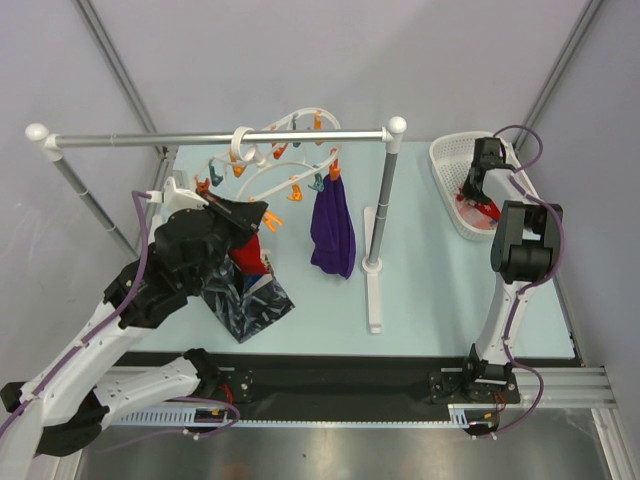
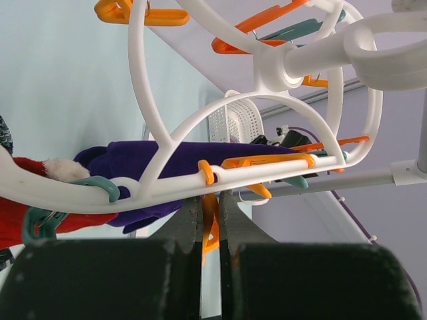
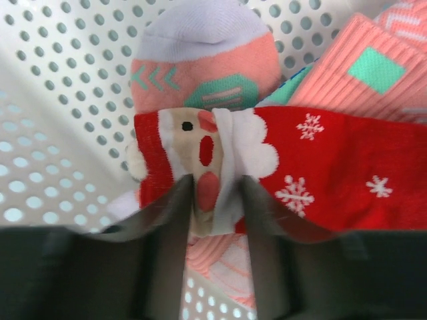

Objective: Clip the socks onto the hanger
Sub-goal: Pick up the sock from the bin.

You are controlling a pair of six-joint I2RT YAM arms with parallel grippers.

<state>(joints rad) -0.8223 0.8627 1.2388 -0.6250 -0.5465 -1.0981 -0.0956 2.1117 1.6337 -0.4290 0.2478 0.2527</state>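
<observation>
L: left fingers [image 2: 188,223] closed on orange plastic clothespin [image 2: 209,230] under white plastic oval hanger [image 2: 275,67], upper frame | R: right fingers [image 3: 167,213] astride red Santa-face sock [image 3: 320,160] in white perforated basket [image 1: 445,180], top view upper right; grip cannot tell
</observation>
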